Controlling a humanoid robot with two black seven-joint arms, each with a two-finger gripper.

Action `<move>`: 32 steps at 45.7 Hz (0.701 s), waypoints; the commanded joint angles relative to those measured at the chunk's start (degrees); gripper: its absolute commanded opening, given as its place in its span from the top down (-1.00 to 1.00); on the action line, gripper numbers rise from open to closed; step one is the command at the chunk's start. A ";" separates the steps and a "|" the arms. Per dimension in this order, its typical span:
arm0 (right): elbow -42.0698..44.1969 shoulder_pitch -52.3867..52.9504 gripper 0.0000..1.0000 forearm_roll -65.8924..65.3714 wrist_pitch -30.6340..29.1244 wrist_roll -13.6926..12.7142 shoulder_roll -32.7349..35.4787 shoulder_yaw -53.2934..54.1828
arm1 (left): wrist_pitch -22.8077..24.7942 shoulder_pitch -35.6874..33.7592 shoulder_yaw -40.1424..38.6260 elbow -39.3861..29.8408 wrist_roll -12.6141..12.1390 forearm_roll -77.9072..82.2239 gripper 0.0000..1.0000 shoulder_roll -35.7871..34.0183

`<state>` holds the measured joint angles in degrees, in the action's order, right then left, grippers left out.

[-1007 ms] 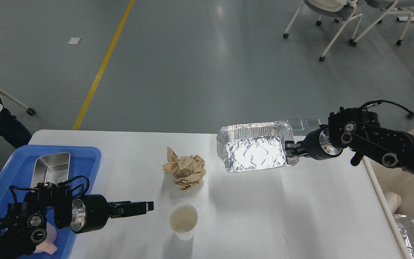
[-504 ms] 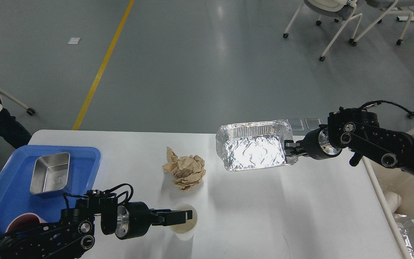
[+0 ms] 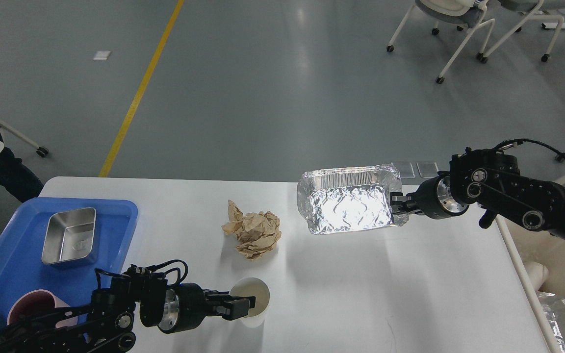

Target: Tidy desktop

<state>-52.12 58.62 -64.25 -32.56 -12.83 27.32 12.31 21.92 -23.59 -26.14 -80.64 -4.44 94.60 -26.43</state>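
Observation:
The white desktop fills the lower view. My right gripper is shut on the right rim of a foil tray and holds it tilted above the desktop's far right part, its open side facing me. A crumpled brown paper lies mid-table. A white paper cup stands near the front edge, upright. My left gripper is at the cup's left rim, its fingers closed on the rim.
A blue tray at the left holds a steel container and a pink cup. A cream-white bin stands past the table's right edge, with foil in it. Chairs stand far behind.
My left arm moved right from the blue tray to the paper cup and closed on its rim; the cup still stands upright. The right gripper with the foil tray stayed still.

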 commanded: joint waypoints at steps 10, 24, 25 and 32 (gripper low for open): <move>0.09 -0.17 1.00 0.00 0.30 0.00 -0.17 0.00 | 1.55 -0.32 0.12 2.24 0.22 0.59 1.00 0.24; 0.00 0.09 1.00 0.00 0.65 0.00 -0.69 0.00 | 7.96 -4.88 -3.56 -10.14 1.19 -1.60 1.00 -9.86; 0.00 0.09 1.00 0.00 0.65 0.00 -0.69 -0.09 | 8.49 -5.41 -4.44 -11.28 0.58 -2.65 1.00 -10.91; -0.09 0.09 1.00 0.00 0.48 0.00 0.45 -0.09 | 15.51 -14.10 -9.89 -15.86 0.22 -15.12 0.99 -23.47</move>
<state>-52.16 58.71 -64.27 -31.94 -12.83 26.89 12.29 32.05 -30.94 -32.58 -94.19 -4.01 88.28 -41.14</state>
